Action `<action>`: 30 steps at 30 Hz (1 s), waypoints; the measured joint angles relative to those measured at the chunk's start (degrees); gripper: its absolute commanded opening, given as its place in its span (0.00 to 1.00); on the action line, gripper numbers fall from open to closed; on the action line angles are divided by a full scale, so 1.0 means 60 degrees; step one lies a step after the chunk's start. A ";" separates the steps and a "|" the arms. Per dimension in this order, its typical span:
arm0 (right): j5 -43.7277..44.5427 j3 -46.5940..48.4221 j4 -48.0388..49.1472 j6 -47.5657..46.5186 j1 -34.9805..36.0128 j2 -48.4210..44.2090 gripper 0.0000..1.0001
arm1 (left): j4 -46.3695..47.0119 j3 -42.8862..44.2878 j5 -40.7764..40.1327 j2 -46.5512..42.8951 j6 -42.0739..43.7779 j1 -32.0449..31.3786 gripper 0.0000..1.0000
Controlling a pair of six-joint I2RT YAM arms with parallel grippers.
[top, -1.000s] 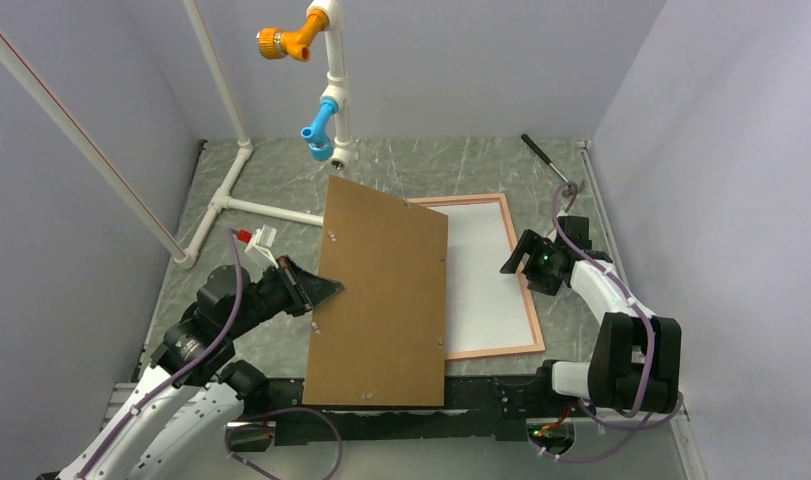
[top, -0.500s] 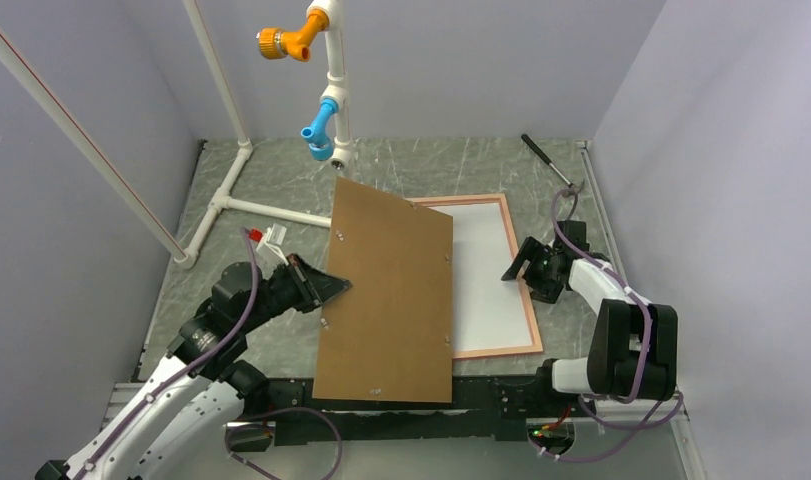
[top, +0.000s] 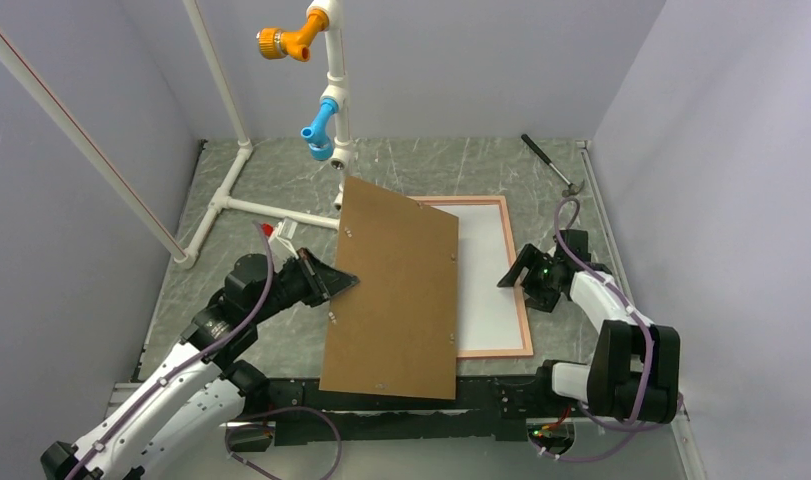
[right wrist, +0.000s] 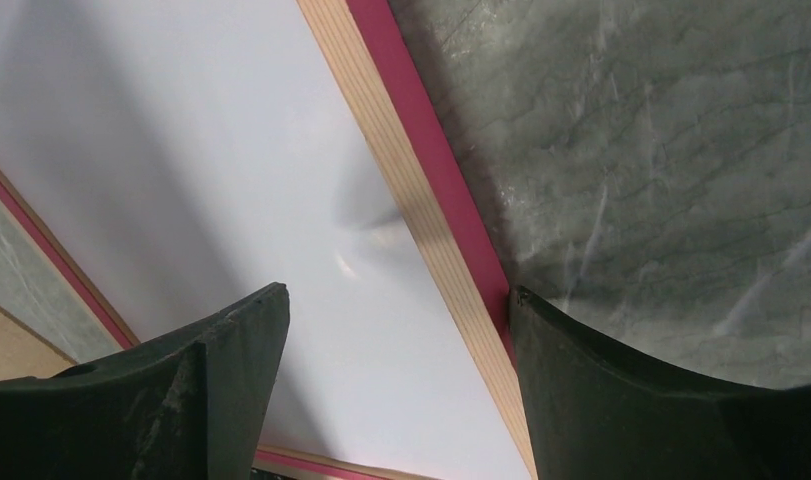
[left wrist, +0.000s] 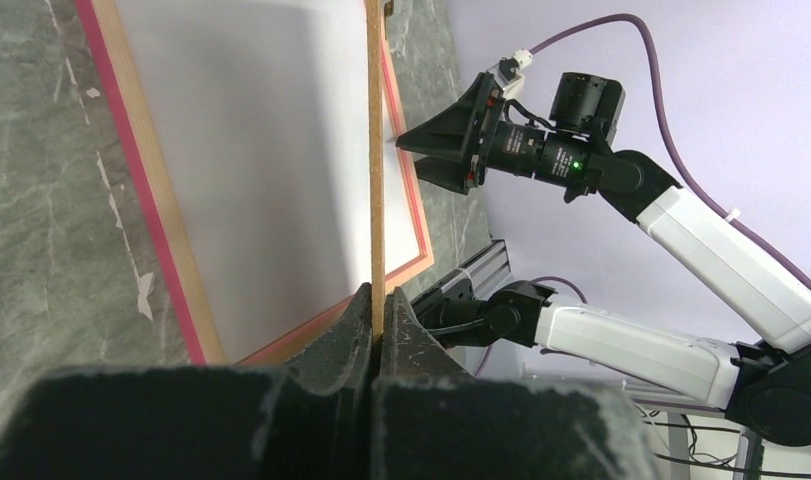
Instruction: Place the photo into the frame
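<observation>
The frame (top: 524, 300) lies back-up on the table, pale wood rail with a pink-red edge. The photo (top: 486, 280) lies inside it, plain white back up; its printed side is hidden. My left gripper (top: 339, 286) is shut on the left edge of the brown hardboard backing panel (top: 396, 295), holding it tilted over the frame's left half. In the left wrist view the panel (left wrist: 375, 150) is edge-on between my shut jaws (left wrist: 379, 318), above the photo (left wrist: 261, 150). My right gripper (top: 516, 272) is open, straddling the frame's right rail (right wrist: 421, 200) beside the photo (right wrist: 181, 150).
A white pipe stand (top: 281, 212) with orange and blue fittings stands at the back left. A black tool (top: 547, 162) lies at the far right corner. A small white-and-red part (top: 281, 232) sits by my left wrist. Walls close in on both sides.
My left gripper has carried the brown panel to the right, further over the frame. My right gripper has slid a little nearer along the right rail, still open.
</observation>
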 measured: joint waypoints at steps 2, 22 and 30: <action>0.0000 0.0026 -0.0178 -0.0007 0.0000 -0.0146 0.83 | 0.0168 -0.0007 0.0095 0.0127 -0.0004 0.0000 0.00; -0.1206 0.1435 -0.1698 -0.0408 -0.0051 -0.1854 0.83 | 0.3942 -0.0838 0.0040 0.3169 -0.1166 -0.0466 0.00; -0.1923 0.1814 -0.1931 -0.0415 -0.0084 -0.2120 0.83 | 0.5829 -0.1180 -0.0379 0.4615 -0.1800 -0.0718 0.00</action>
